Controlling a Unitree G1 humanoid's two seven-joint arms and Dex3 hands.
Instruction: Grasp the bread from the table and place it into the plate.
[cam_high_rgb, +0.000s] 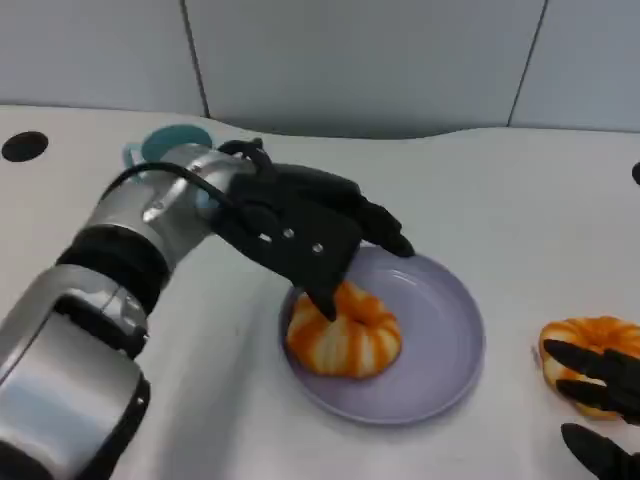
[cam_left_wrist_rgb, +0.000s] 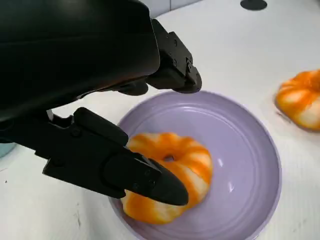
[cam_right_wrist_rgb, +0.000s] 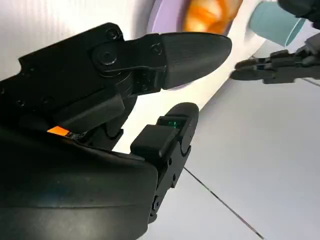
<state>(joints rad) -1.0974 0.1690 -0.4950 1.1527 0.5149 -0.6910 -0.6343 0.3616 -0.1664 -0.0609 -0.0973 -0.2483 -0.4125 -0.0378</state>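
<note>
The left hand (cam_high_rgb: 300, 232) is hanging over the far-left part of the purple plate (cam_high_rgb: 450, 345), and a ring-shaped orange and white bread (cam_high_rgb: 345, 332) is lying inside the plate, toward that same side. From the left wrist view, the fingers (cam_left_wrist_rgb: 145, 177) are standing apart: one long one is reaching across in front of the bread and its tip seems to be brushing the crust or sitting just above it, while the others are spreading over the far rim. Nothing is being pinched, so I am reading this as the letting-go step, with the bread already resting on the plate and the hand loosening around it.

A second bread (cam_high_rgb: 590, 355) of the same kind is lying on the white table (cam_high_rgb: 500, 200), well to the right of the plate. The right hand (cam_high_rgb: 600, 400) is right at it, its dark fingers open and not gripping; whether they are touching the crust or held clear of it, I cannot tell. A pale blue cup (cam_high_rgb: 172, 148) is standing behind the left forearm.

For what is coming next, I would guess the left hand needs lifting straight up and drawing back toward the left, keeping that low finger from dragging the bread over the rim. After that, the bread on the table looks like the piece left to fetch.
</note>
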